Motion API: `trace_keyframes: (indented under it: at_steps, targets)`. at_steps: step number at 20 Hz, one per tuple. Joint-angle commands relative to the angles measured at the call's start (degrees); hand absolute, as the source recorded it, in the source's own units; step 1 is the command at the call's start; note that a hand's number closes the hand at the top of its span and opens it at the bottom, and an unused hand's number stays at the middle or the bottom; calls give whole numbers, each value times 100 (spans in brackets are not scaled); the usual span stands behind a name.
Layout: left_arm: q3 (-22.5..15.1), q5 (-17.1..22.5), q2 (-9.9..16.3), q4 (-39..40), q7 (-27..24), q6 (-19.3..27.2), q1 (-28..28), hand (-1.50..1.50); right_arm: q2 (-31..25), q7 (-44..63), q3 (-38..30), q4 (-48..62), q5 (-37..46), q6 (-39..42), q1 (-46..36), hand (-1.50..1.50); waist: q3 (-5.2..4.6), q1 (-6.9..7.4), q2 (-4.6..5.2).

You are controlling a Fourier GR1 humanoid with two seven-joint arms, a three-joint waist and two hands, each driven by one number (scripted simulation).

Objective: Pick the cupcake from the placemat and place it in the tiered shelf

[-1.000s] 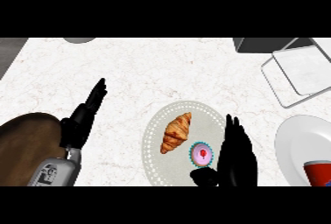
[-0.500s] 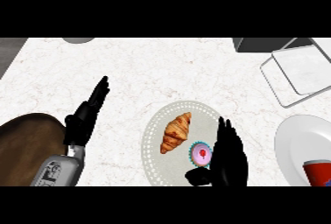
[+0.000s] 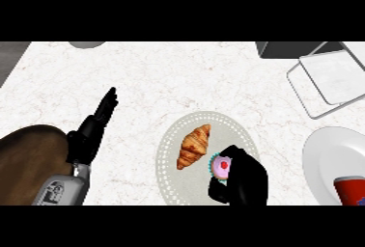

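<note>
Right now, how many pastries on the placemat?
2: a croissant at the placemat's middle, and a cupcake just right of it, inside the right hand's curled fingers.

On your placemat (image 3: pixel 171 144) the croissant (image 3: pixel 194 146) lies left of the cupcake (image 3: pixel 221 166) — your right hand (image 3: pixel 242 181) curls round the cupcake from its right. The plate (image 3: pixel 321 154) holding a cup (image 3: pixel 351 190) sits further right, the tiered shelf (image 3: pixel 329 79) behind it — your left hand (image 3: pixel 92 128) rests far left.

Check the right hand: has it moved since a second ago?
Yes. The right hand has shifted left over the placemat, toward the croissant, and its fingers now curl round the cupcake.
</note>
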Motion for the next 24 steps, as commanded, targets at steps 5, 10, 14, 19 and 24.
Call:
trace_keyframes:
  at_steps: [5,10,14,19,24]
  targets:
    - [188,-93,-11,-105,140,29,-90,0,-422,-171,118,-822,-346,945,262,150,11,-37,5]
    - [42,-153,-147,101,-53,93,11,0,-2354,-2969,60,-1424,-1649,1218,695,150,21,-131,22]
    - [133,-137,-123,25,158,79,-145,0,-2994,-3927,-766,-2197,-2418,1013,1228,150,16,-123,3]
    - [97,-142,-126,-182,73,71,81,0,-2754,-4612,-1727,-2918,-3590,449,1755,150,23,-151,-12]
    - [314,-63,-45,104,-15,-52,-68,0,-2964,-4318,-2772,-4142,-4368,785,1870,150,11,-126,4]
